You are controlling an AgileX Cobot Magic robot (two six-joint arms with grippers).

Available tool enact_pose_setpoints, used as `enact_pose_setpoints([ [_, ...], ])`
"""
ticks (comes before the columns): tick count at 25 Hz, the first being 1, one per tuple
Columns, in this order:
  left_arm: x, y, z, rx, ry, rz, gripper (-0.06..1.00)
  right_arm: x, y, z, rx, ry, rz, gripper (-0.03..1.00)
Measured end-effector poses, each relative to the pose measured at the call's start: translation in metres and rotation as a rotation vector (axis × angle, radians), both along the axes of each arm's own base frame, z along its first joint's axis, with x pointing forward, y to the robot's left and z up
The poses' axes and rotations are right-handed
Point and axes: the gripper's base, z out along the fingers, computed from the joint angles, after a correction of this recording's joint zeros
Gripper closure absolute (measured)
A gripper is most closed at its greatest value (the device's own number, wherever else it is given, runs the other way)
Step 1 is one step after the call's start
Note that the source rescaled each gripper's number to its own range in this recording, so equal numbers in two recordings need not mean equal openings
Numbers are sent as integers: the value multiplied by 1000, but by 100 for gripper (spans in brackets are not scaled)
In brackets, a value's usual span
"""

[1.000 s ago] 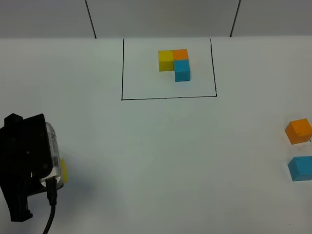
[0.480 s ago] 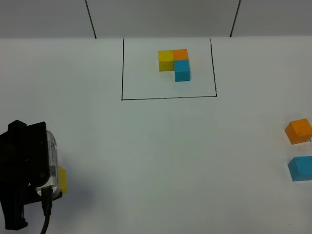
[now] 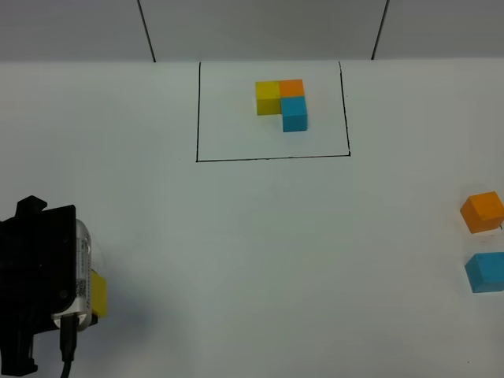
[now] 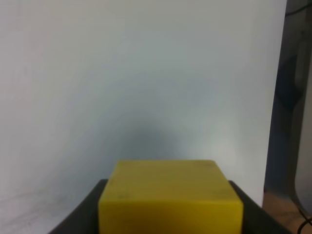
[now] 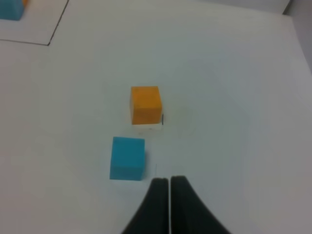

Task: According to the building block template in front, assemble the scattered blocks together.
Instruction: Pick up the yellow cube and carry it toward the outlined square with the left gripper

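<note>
The building block template (image 3: 282, 102) sits inside a black-outlined rectangle (image 3: 197, 118) at the far middle: yellow and orange in a row, blue below orange. My left gripper (image 3: 88, 294) is at the near left, shut on the loose yellow cube (image 3: 99, 293). In the left wrist view the yellow cube (image 4: 170, 195) fills the space between the dark fingers (image 4: 80, 217). The loose orange cube (image 3: 482, 211) and light blue cube (image 3: 485, 272) rest at the right edge. In the right wrist view my right gripper (image 5: 169, 184) is shut and empty, just short of the blue cube (image 5: 127, 157) and orange cube (image 5: 146, 104).
The white table (image 3: 260, 236) spans the view, with a grey wall (image 3: 260, 27) behind it. The table's edge (image 4: 278, 122) and a dark gap beyond it show in the left wrist view. A corner of the black outline (image 5: 51, 39) shows in the right wrist view.
My left arm has moved toward the front edge of the table, and the yellow cube has moved with it. The orange and blue cubes and the template have not moved.
</note>
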Motion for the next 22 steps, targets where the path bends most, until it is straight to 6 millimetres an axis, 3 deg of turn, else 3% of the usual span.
enact_pose_setpoints([
  [22, -2, -3, 1, -23, -7, -64, 43, 0, 0, 0, 0, 0, 0, 96],
])
